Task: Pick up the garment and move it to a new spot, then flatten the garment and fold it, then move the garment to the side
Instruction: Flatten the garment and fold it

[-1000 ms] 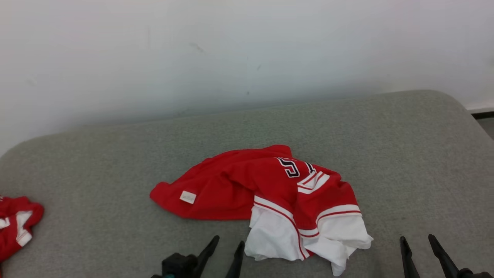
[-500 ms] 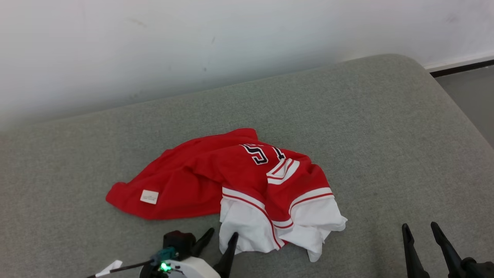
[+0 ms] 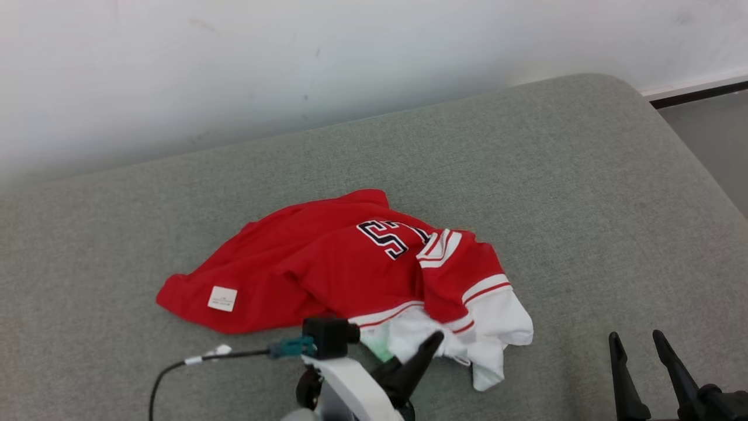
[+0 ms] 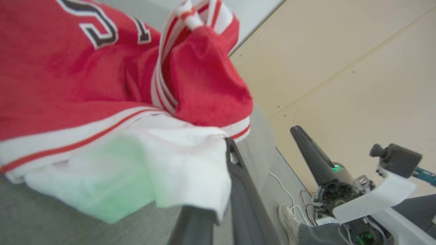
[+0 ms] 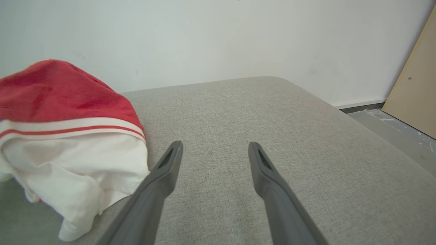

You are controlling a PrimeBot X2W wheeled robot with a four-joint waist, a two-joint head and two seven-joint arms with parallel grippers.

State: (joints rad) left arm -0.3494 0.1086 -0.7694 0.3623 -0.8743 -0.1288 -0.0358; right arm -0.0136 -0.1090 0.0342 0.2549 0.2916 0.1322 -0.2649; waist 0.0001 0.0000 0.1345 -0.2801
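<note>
Garment point(image 3: 327, 275) of crumpled red and white cloth heaps on nubby grey cushion point(image 3: 584, 204)

Grey fabric-covered counter point(image 5: 306, 143) ran under and ahead of the right end effector point(image 5: 214, 145), with a rounded corner ahead and to its right. White wall point(image 5: 218, 41) stood straight ahead of the end effector, behind the counter's far edge; it was plain with a few faint scuffs. Dark skirting strip point(image 5: 362, 108) sat at the wall foot, to the end effector's right. Grey floor point(image 5: 391, 126) lay past the counter's right edge, flecked with pale marks. Beige panel point(image 5: 417, 85) stood at far right, one small dark dot on it. Light was even and diffuse.
</note>
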